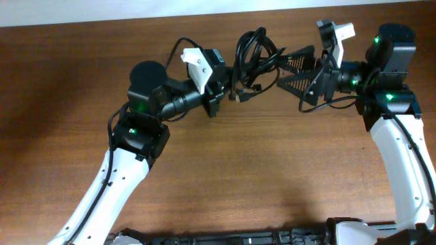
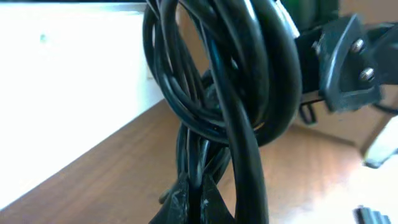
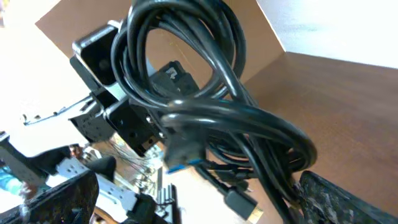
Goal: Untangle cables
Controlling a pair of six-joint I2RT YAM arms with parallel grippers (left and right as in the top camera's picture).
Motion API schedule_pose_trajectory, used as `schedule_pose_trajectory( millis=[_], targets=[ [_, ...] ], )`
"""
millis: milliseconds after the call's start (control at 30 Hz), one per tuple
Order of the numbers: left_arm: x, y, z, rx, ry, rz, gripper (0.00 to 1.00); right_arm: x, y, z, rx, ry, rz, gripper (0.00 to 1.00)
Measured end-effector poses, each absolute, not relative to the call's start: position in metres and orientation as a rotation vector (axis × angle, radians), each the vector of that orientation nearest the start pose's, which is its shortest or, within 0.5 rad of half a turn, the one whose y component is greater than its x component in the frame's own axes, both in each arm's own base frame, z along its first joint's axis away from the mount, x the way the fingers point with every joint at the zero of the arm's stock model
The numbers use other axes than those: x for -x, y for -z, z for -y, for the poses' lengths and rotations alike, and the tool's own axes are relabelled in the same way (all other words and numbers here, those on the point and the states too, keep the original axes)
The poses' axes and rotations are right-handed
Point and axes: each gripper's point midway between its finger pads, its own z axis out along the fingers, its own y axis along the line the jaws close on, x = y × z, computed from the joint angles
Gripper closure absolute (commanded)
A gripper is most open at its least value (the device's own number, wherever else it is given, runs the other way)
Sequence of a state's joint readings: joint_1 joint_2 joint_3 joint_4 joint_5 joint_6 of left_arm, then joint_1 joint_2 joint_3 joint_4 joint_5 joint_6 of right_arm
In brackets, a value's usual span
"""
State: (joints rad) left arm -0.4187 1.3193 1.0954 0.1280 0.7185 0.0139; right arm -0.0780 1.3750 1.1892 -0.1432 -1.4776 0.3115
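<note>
The cables [image 1: 253, 56] are a knotted black bundle held above the table at the back middle. My left gripper [image 1: 231, 88] reaches in from the left and is shut on a few strands at the bundle's lower end. In the left wrist view its fingertips [image 2: 214, 202] pinch thin strands while thick loops of the cables [image 2: 249, 87] hang close in front. My right gripper [image 1: 283, 70] stands open at the bundle's right side, its two black fingers spread wide. In the right wrist view the cables [image 3: 205, 106] fill the middle, some passing close by the right finger [image 3: 336, 199], and a plug [image 3: 239, 202] dangles.
The brown wooden table [image 1: 259, 163] spreads below both arms. A white wall [image 2: 68, 81] runs behind the table's far edge. The right arm's own black wire [image 1: 320, 102] loops under its wrist. The left arm's base [image 1: 139, 133] sits at left.
</note>
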Motion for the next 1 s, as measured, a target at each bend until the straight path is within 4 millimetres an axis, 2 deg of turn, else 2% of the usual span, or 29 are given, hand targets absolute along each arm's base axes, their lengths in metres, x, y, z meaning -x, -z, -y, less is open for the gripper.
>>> schedule_pose_trajectory(
  millis=[267,400,567,667,700,800,900,933,967,1000],
  targets=[
    [-0.354,-0.349,0.254,-0.797,0.714,-1.521,1.0,-0.327,-0.359,-0.145,0.515,-1.603,-1.816,0.01],
    [-0.351,-0.349,0.258,-0.809,0.725,-1.517,1.0,-0.333,-0.358,-0.146,0.444,-1.609,-1.853,0.02],
    [-0.331,-0.348,0.284,-0.902,0.739,-1.471,1.0,-0.329,-0.364,-0.171,0.468,-1.639,-1.851,0.23],
    [-0.332,-0.347,0.284,-0.905,0.718,-1.468,1.0,-0.331,-0.371,-0.172,0.467,-1.638,-1.833,0.44],
    [-0.332,-0.347,0.284,-0.906,0.717,-1.467,1.0,-0.331,-0.371,-0.172,0.458,-1.644,-1.837,0.48],
    [-0.33,-0.347,0.286,-0.911,0.718,-1.463,1.0,-0.333,-0.371,-0.172,0.431,-1.65,-1.848,0.56],
    [-0.327,-0.347,0.291,-0.921,0.721,-1.457,1.0,-0.333,-0.371,-0.172,0.427,-1.653,-1.85,0.56],
    [-0.326,-0.347,0.292,-0.927,0.721,-1.454,1.0,-0.333,-0.371,-0.172,0.428,-1.652,-1.85,0.61],
    [-0.322,-0.347,0.295,-0.951,0.712,-1.436,1.0,-0.333,-0.371,-0.172,0.427,-1.654,-1.851,0.81],
    [-0.32,-0.347,0.298,-0.967,0.712,-1.425,1.0,-0.333,-0.371,-0.172,0.426,-1.655,-1.852,0.91]
  ],
)
